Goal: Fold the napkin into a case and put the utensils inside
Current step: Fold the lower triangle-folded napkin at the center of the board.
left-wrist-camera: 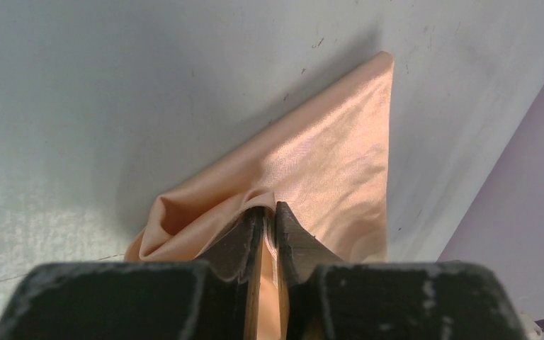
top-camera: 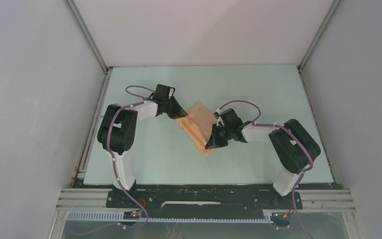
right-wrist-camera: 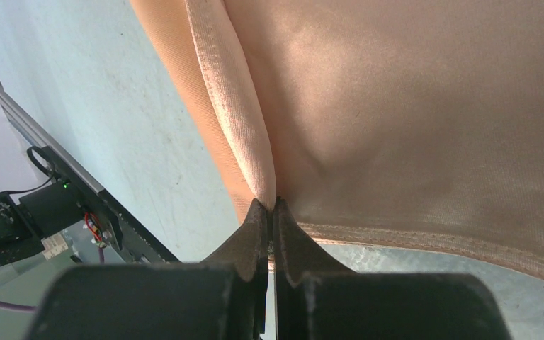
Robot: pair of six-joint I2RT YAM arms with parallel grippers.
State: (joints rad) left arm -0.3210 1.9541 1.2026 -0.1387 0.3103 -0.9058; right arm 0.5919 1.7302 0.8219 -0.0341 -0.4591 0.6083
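The napkin (top-camera: 197, 127) was a peach cloth with a faint sheen, folded over on itself into a layered, roughly wedge-shaped piece. It lay slantwise near the middle of the surface (top-camera: 154, 154). Its left edge was pinched in the left pincer (left-wrist-camera: 269, 210), where the cloth bunched into a small ridge. A hemmed fold at its near end was nipped tight in the right pincer (right-wrist-camera: 273, 205). One pointed corner lay flat.

Light is soft and even overhead, with faint shadows. Ahead of the left pincer (left-wrist-camera: 270, 210) the napkin (left-wrist-camera: 326, 163) carries a pale sheen and throws a dark shadow on the table (left-wrist-camera: 113, 106) leftward. Beyond the right pincer (right-wrist-camera: 270, 203) the napkin lies dim. Both pincer bodies blur.
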